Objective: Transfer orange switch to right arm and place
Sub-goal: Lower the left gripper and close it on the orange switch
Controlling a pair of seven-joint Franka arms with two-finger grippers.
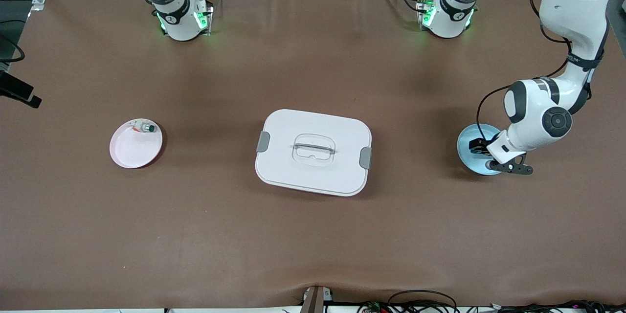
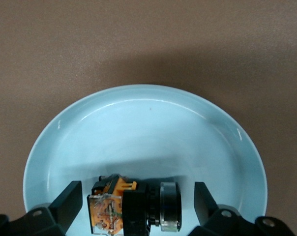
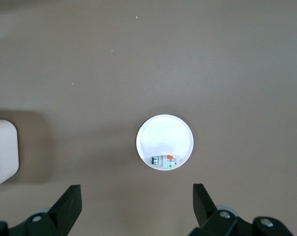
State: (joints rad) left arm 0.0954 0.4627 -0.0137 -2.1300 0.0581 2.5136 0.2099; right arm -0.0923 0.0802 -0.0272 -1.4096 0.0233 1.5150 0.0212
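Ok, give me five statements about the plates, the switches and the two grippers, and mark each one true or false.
1. The left gripper is open, its fingers on either side of the orange switch. True.
2. The orange switch lies on the pink plate. False: it lies on the light blue plate, at the left arm's end of the table.
3. The green-capped switch lies on the pink plate. True.
4. The white lidded box sits between the two plates. True.
5. The right gripper is shut on the green-capped switch. False: it is open, up in the air over the pink plate, holding nothing.
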